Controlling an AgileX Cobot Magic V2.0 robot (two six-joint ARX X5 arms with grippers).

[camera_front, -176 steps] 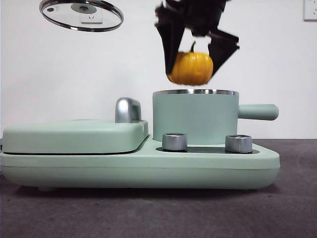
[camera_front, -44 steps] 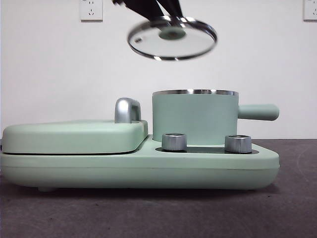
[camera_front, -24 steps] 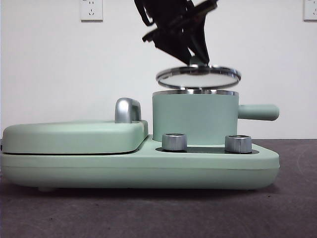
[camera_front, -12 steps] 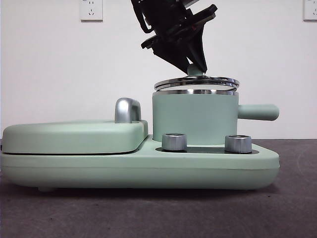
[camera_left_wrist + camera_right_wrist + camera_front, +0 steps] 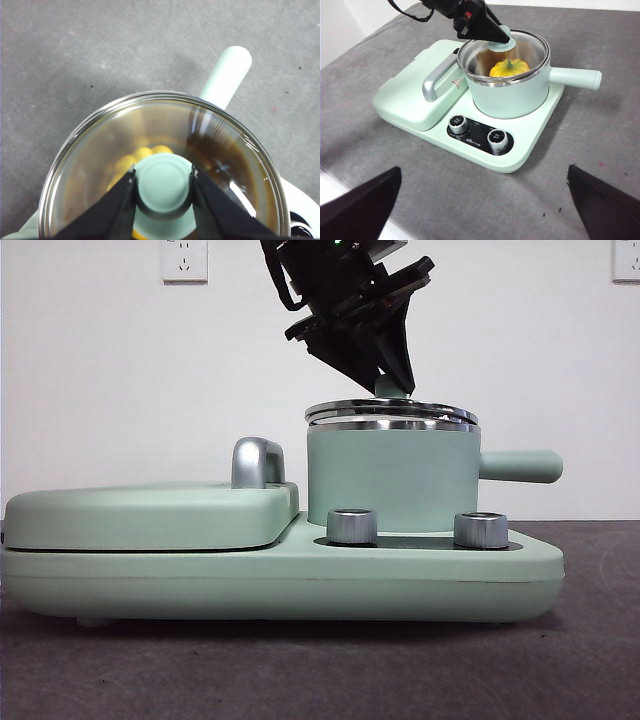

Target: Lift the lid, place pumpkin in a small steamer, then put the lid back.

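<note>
The small steamer (image 5: 390, 475) stands on the mint-green cooker base, its side handle (image 5: 520, 466) pointing right. The pumpkin (image 5: 510, 67) sits inside it and shows yellow through the glass in the left wrist view (image 5: 134, 159). The lid (image 5: 390, 410) lies tilted on the steamer's steel rim, its left side a little raised. My left gripper (image 5: 393, 380) reaches down from above and is shut on the lid's mint-green knob (image 5: 162, 187). It also shows in the right wrist view (image 5: 487, 30). My right gripper (image 5: 484, 170) is open and empty, well back from the cooker.
The wide flat griddle cover (image 5: 150, 515) with its steel handle (image 5: 258, 462) fills the cooker's left half. Two steel dials (image 5: 352, 526) (image 5: 481, 530) stand in front of the steamer. Dark grey table (image 5: 600, 140) surrounds the cooker.
The left gripper carried the lid from high at the left over the steamer and lowered it onto the rim. The pumpkin, earlier held above the steamer, now lies inside it.
</note>
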